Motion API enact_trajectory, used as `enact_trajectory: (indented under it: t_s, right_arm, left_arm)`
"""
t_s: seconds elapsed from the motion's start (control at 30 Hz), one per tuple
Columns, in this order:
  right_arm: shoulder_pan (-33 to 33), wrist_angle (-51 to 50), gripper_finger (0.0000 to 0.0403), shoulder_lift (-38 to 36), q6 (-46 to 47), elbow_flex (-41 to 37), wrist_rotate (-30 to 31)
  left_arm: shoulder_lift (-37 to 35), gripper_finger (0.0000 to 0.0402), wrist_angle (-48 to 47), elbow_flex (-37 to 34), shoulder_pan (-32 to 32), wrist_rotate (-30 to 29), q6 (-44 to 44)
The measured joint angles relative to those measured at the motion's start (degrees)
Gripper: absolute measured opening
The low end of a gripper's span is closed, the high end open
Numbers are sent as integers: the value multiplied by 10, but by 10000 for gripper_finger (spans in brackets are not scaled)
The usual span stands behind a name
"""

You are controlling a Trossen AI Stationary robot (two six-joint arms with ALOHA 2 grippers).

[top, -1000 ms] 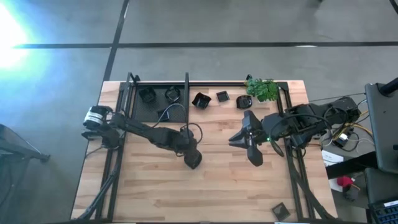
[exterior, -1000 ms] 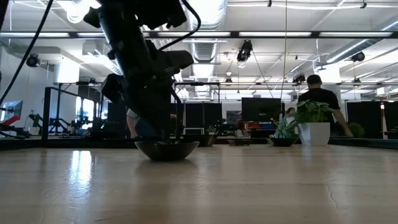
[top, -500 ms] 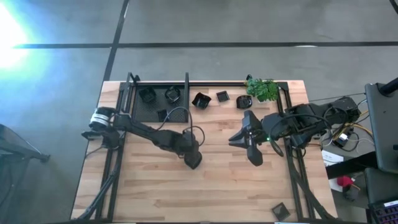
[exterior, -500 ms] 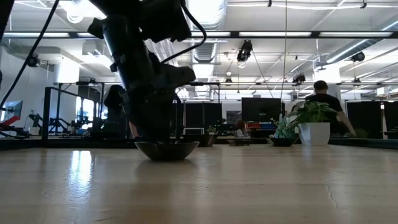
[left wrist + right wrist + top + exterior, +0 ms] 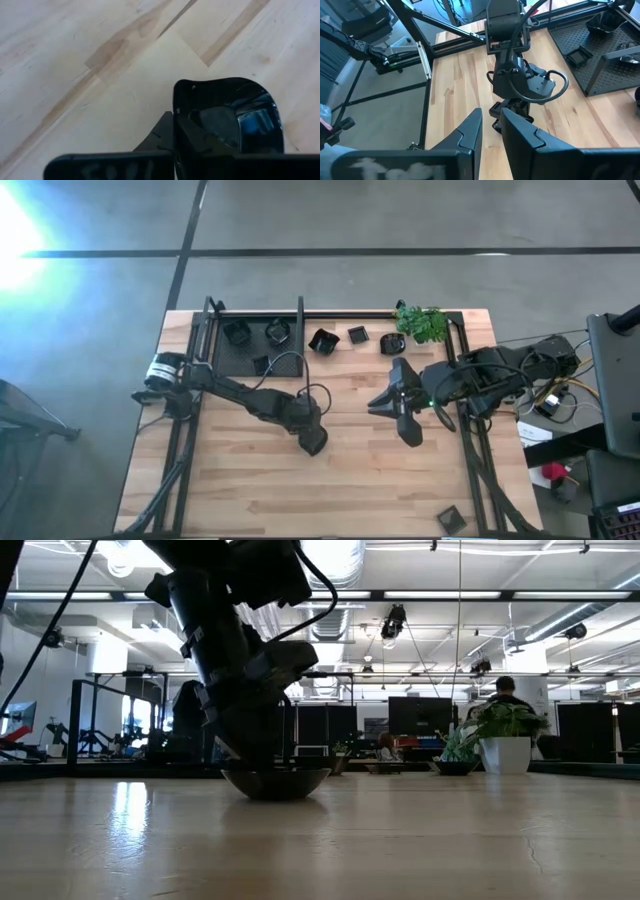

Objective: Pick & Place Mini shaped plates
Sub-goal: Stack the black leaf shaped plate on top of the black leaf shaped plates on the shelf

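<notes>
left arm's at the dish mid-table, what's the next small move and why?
Probably keep the fingers shut and lift the plate straight up. The left gripper is closed on the rim of the mini plate, and the low view shows that plate still sitting on the table. The right gripper waits nearby.

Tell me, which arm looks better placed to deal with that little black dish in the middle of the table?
The left. Its gripper is already down at the dish, with a finger against its rim. The right gripper hovers off to the side, holding nothing.
</notes>
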Motion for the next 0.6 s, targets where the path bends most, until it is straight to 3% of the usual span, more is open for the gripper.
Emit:
enact_trajectory:
  t_s: [0.33, 0.6]
  right_arm:
    - [0, 0, 68, 0, 0, 0, 0]
    - [0, 0, 68, 0, 0, 0, 0]
  left_arm:
    - [-55, 0, -14, 0, 2, 6, 5]
    - [-157, 0, -68, 0, 6, 6, 5]
